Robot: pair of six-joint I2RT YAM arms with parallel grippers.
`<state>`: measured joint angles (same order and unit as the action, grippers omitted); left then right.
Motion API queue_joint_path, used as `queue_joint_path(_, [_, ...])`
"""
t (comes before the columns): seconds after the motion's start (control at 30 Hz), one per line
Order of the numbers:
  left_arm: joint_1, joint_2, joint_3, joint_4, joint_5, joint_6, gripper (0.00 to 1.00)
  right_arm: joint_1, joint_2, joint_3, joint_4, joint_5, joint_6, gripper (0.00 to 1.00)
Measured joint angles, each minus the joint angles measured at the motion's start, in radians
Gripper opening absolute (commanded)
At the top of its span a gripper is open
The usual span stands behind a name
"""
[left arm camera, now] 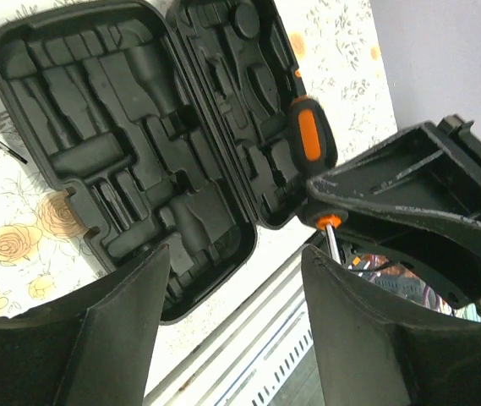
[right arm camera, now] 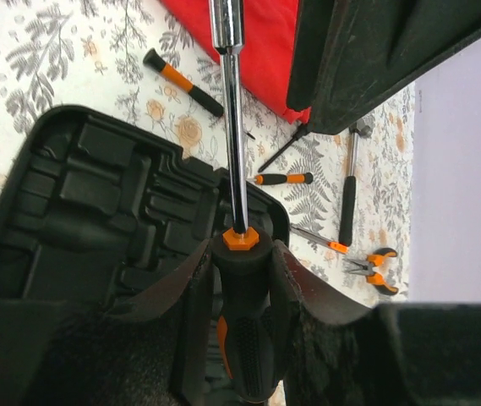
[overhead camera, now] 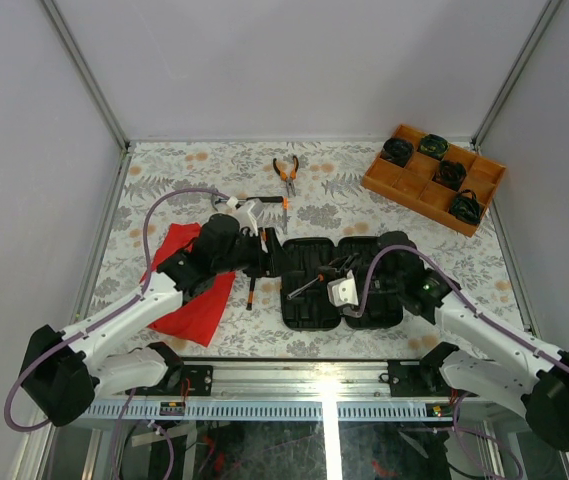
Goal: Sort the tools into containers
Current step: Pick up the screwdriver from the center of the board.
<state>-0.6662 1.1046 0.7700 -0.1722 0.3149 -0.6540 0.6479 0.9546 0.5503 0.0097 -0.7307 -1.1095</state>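
The black tool case (overhead camera: pixel 316 302) lies open in the middle of the table, its moulded slots (left arm camera: pixel 122 135) showing. My right gripper (right arm camera: pixel 242 255) is shut on the black-and-orange handle of a large screwdriver (right arm camera: pixel 244 321), held over the case with its steel shaft (overhead camera: pixel 309 284) pointing left. My left gripper (left arm camera: pixel 236 330) hovers open at the case's left edge with nothing between its fingers (left arm camera: pixel 113 338). Left on the table are pliers (overhead camera: pixel 286 172), a hammer (right arm camera: pixel 347 199) and small screwdrivers (right arm camera: pixel 181 80) (right arm camera: pixel 284 178).
A red cloth (overhead camera: pixel 194 285) lies left of the case, under my left arm. An orange compartment tray (overhead camera: pixel 404 182) with black round items stands at the back right. The metal frame rail runs along the near edge (left arm camera: pixel 248 321).
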Motion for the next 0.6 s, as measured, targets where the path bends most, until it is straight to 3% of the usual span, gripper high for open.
queue_joint_path(0.37, [-0.049, 0.025, 0.001, 0.034, 0.105, 0.031, 0.64, 0.000, 0.144, 0.151, -0.160, 0.033, -0.228, 0.00])
queue_joint_path(0.6, [-0.089, 0.063, 0.001, 0.064, 0.137, 0.042, 0.55, 0.014, 0.171, 0.175, -0.164, 0.040, -0.276, 0.00])
